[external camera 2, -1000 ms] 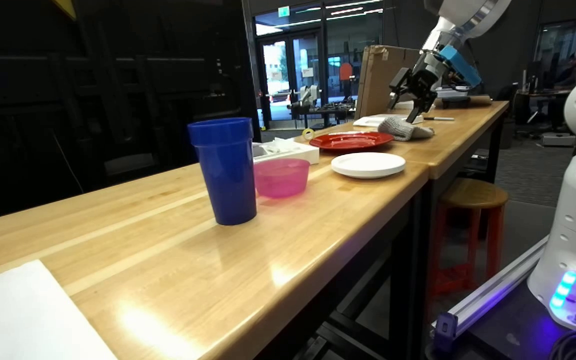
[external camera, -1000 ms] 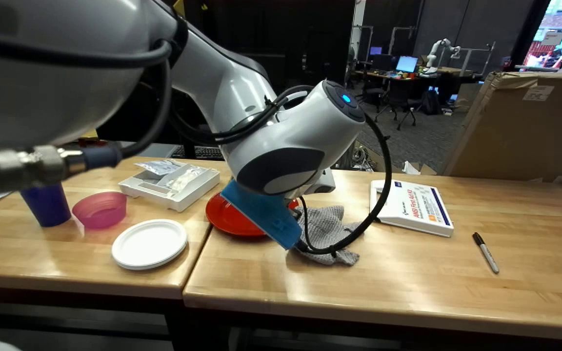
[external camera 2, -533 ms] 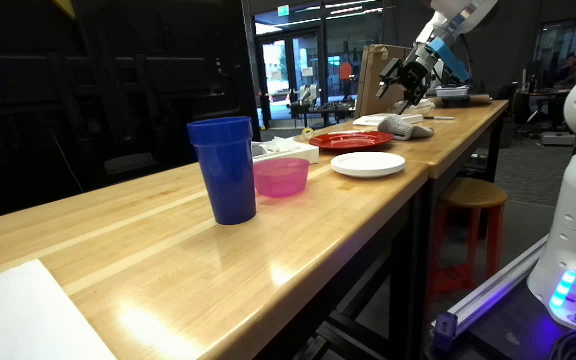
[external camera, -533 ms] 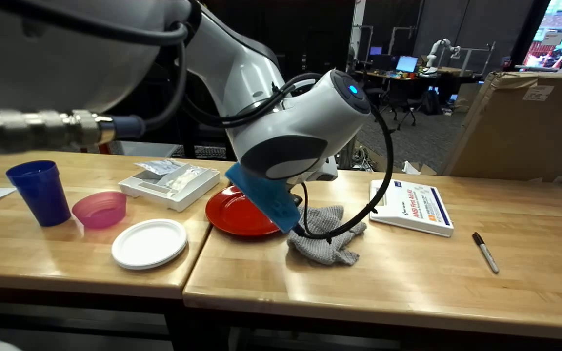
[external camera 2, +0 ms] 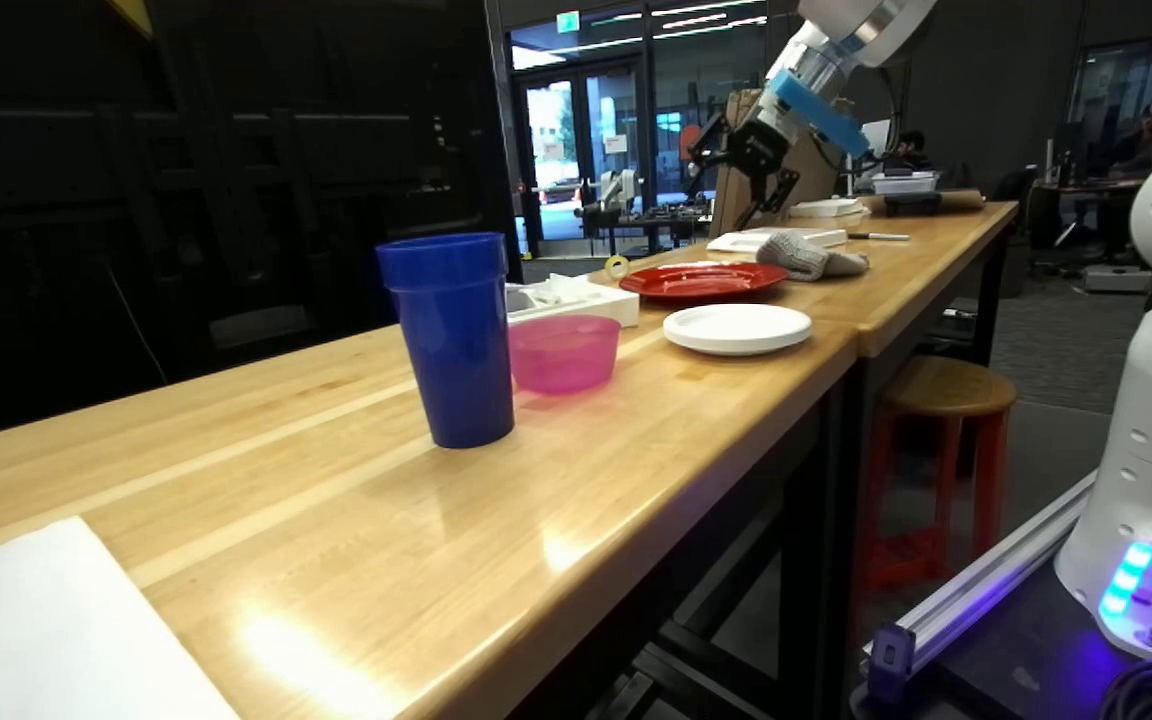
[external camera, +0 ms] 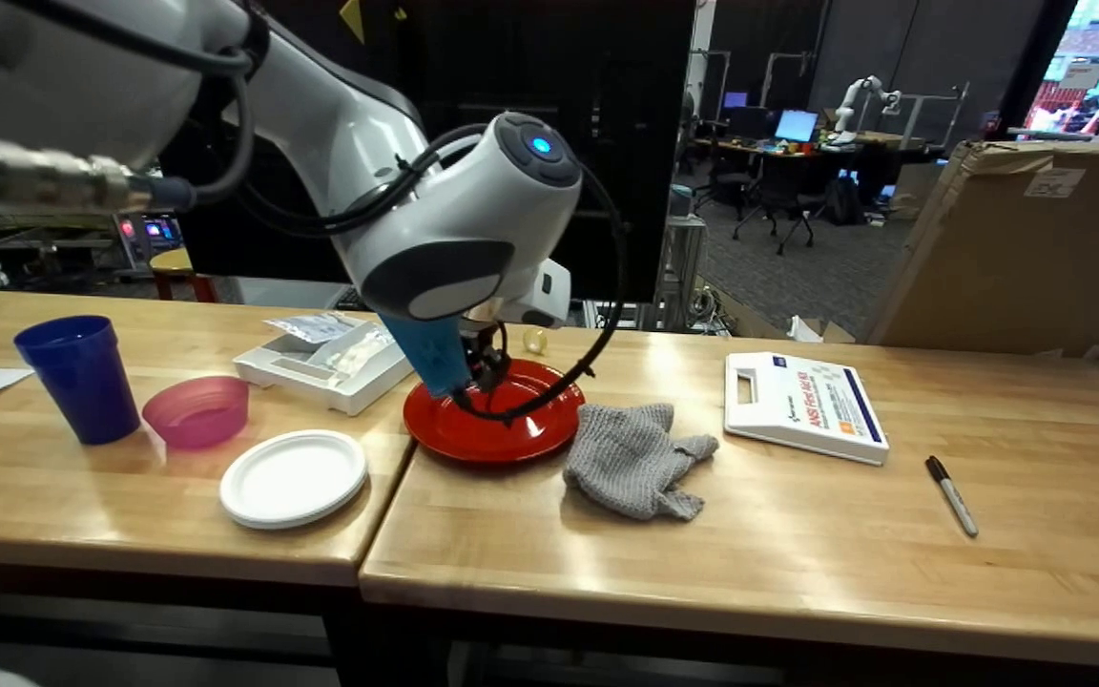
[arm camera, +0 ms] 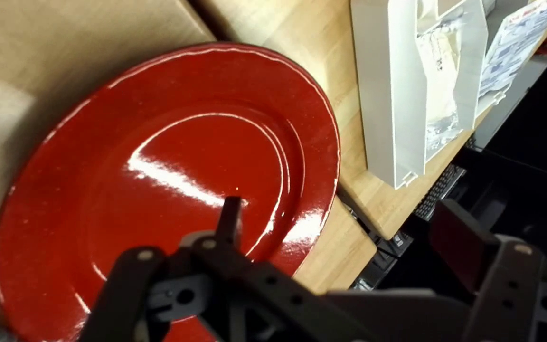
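My gripper stands open, with nothing between its widely spread black fingers. It hangs in the air over the far part of the red plate, which fills much of the wrist view. An exterior view shows the gripper tilted and well above the table, behind and over the red plate. From the opposite angle the wrist partly hides the fingers, while the red plate lies below. A crumpled grey cloth rests just beside the plate, apart from the gripper.
A white tray with packets, a white plate, a pink bowl and a blue cup stand to one side. Across from them lie a first aid kit lid and a marker. A tape roll sits behind the plate.
The arm has swung away from the grey cloth and risen, bringing the gripper over the red plate. The cloth is left on the table, now fully uncovered. The jaws have stayed open.
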Tool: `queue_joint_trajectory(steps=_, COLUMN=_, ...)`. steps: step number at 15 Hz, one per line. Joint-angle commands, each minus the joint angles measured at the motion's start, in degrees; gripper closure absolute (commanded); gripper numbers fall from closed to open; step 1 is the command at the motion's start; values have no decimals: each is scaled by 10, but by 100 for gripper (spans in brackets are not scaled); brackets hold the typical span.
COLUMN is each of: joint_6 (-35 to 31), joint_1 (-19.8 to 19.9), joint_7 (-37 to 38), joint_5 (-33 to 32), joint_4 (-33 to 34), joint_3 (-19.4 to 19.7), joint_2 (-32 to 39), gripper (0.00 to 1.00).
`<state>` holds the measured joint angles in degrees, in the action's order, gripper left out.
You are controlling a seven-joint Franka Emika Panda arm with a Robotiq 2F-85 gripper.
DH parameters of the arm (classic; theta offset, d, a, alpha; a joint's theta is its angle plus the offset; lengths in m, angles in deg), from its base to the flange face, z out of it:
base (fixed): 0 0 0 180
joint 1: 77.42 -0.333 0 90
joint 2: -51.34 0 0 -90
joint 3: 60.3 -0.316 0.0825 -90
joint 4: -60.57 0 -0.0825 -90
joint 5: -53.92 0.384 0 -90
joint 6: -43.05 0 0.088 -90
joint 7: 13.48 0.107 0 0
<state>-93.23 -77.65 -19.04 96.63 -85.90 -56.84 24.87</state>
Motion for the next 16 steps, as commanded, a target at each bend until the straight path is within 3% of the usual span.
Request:
queue_joint_trajectory(steps=1, joint_6=-69, joint_1=8, joint_7=126, joint_5=-8, joint_4=-38, joint_3=-53, joint_2=-34, gripper=0)
queue_joint_trajectory(steps=5, joint_6=-127, joint_1=31, joint_7=300, joint_5=-55, joint_4=-70, joint_3=-109, joint_2=-57, gripper=0)
queue_joint_trajectory(steps=10, joint_6=-153, joint_1=48, joint_7=464, joint_5=-121, joint_4=-91, joint_3=-159, joint_2=-80, gripper=0)
queue_joint_trajectory(steps=16, joint_6=-138, joint_1=43, joint_7=595, joint_5=-185, joint_4=-99, joint_3=-173, joint_2=-104, gripper=0)
